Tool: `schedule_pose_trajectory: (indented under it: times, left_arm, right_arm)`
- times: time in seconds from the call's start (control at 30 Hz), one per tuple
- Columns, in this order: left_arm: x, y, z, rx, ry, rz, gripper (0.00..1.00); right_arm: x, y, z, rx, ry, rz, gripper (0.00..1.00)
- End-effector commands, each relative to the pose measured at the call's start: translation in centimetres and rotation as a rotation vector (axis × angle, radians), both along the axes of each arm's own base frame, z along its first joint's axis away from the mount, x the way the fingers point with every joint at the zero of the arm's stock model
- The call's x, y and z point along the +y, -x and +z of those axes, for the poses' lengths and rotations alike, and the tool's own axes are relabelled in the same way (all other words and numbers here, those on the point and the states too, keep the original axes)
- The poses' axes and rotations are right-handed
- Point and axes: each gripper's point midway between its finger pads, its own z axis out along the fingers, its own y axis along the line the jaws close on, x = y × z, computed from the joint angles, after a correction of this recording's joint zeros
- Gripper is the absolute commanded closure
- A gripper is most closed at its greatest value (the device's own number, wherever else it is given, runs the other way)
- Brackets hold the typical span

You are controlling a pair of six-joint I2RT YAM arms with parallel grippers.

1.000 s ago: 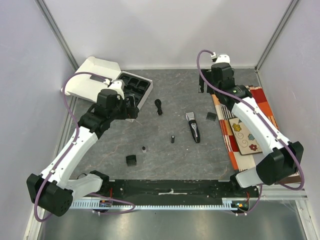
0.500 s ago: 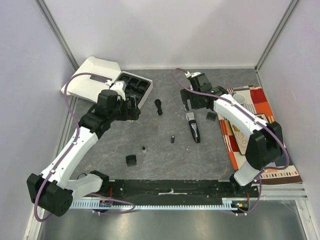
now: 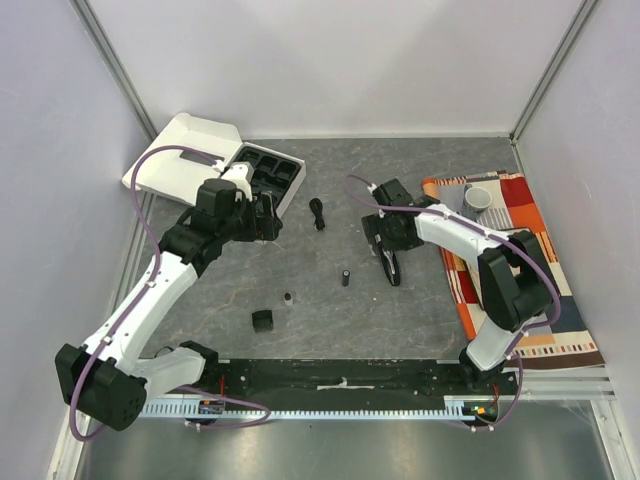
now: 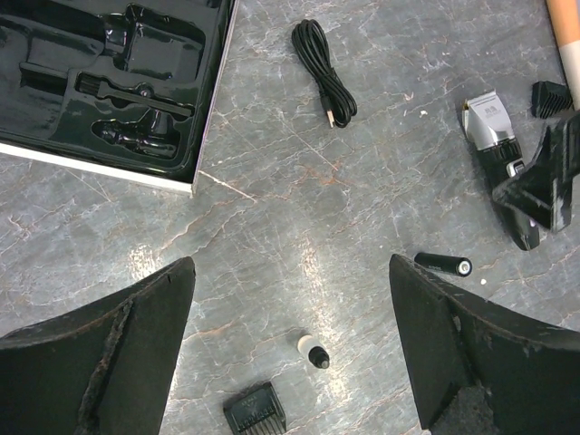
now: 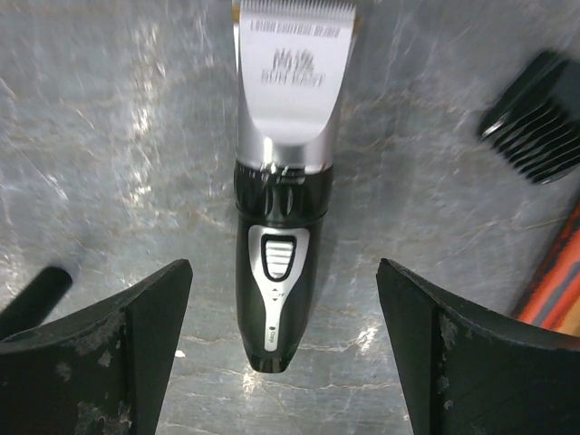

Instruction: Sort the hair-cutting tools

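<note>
Both stand spread wide: the left gripper (image 4: 290, 272) hovers beside the black tray (image 4: 109, 100), far left; the right gripper (image 5: 283, 272) has swung in from the striped mat (image 3: 520, 250) and straddles the clipper (image 5: 283, 154) mid-tabletop (image 3: 330, 320), so grasping looks next.

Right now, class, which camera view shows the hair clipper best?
The right wrist view: the hair clipper fills the middle, blade, switch and body unobstructed. The left wrist view shows it small, partly behind the right end effector. Top view: only its lower end.
</note>
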Motion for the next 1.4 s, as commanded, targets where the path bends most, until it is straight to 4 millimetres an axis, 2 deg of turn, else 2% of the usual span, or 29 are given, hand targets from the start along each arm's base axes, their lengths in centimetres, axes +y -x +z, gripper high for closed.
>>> schedule_pose_trajectory:
  times: [0.0, 0.17, 0.53, 0.73, 0.77, 0.8, 0.87, 0.9, 0.97, 1.0, 1.07, 1.1, 1.17, 1.2, 1.23, 1.27, 1.33, 1.37]
  left_arm:
    - [-0.6, -0.2, 0.4, -0.001, 0.04, 0.004, 0.06]
    - [-0.5, -0.2, 0.5, -0.005, 0.042, 0.008, 0.06]
    - [-0.7, -0.1, 0.4, 0.0, 0.046, -0.001, 0.07]
    - [-0.6, -0.1, 0.5, -0.003, 0.047, 0.002, 0.07]
    - [-0.6, -0.1, 0.5, -0.007, 0.048, 0.003, 0.07]
    - [-0.6, -0.1, 0.5, -0.006, 0.046, 0.005, 0.07]
    - [-0.6, -0.1, 0.4, -0.005, 0.045, 0.006, 0.07]
    - [-0.6, -0.1, 0.4, -0.002, 0.044, 0.006, 0.07]
    - [-0.6, -0.1, 0.3, 0.0, 0.045, 0.006, 0.07]
    - [-0.6, -0.1, 0.3, 0.0, 0.045, 0.006, 0.07]
    - [-0.6, -0.1, 0.3, -0.001, 0.044, 0.007, 0.07]
    - [-0.5, -0.2, 0.4, -0.002, 0.045, 0.012, 0.07]
    - [-0.4, -0.2, 0.3, 0.0, 0.042, 0.017, 0.07]
    - [-0.4, -0.2, 0.2, 0.001, 0.041, 0.022, 0.08]
    - [-0.3, -0.1, 0.2, 0.003, 0.041, 0.026, 0.09]
    - [0.4, -0.3, -0.2, 0.006, 0.02, 0.062, 0.09]
    - [1.7, -0.7, -0.6, 0.01, -0.012, 0.152, 0.1]
    - [2.3, -0.9, -0.9, 0.015, -0.025, 0.187, 0.1]
  right_arm:
    - [0.9, 1.6, -1.6, 0.028, -0.037, -0.003, 0.1]
    - [0.8, 1.9, -2.7, 0.032, -0.026, -0.022, 0.15]
    - [0.4, 0.1, -2.8, -0.015, 0.014, -0.074, 0.24]
    - [0.2, -0.8, -2.9, -0.04, 0.041, -0.091, 0.41]
    - [0.1, -0.9, -2.9, -0.041, 0.047, -0.09, 0.46]
    - [0.1, -1.1, -2.7, -0.049, 0.049, -0.091, 0.57]
    - [0.1, -1.2, -2.4, -0.054, 0.05, -0.085, 0.65]
    - [0.3, -1.5, -2.0, -0.064, 0.048, -0.079, 0.69]
    - [0.3, -1.7, -1.5, -0.075, 0.07, -0.053, 0.7]
    - [0.8, -2.6, -0.4, -0.102, 0.069, -0.039, 0.72]
    - [0.9, -3.3, 0.4, -0.115, 0.103, -0.02, 0.73]
    - [1.6, -4.7, 2.1, -0.155, 0.098, -0.001, 0.73]
    - [2.3, -5.7, 3.0, -0.162, 0.104, 0.026, 0.73]
    - [3.2, -7.2, 4.9, -0.206, 0.083, 0.036, 0.71]
    - [3.7, -7.9, 4.9, -0.206, 0.081, 0.046, 0.7]
    - [5.1, -9.1, 6.8, -0.241, 0.034, 0.066, 0.69]
    - [6.5, -10.3, 7.1, -0.247, 0.008, 0.111, 0.68]
    - [7.6, -11.5, 8.9, -0.29, -0.028, 0.129, 0.68]
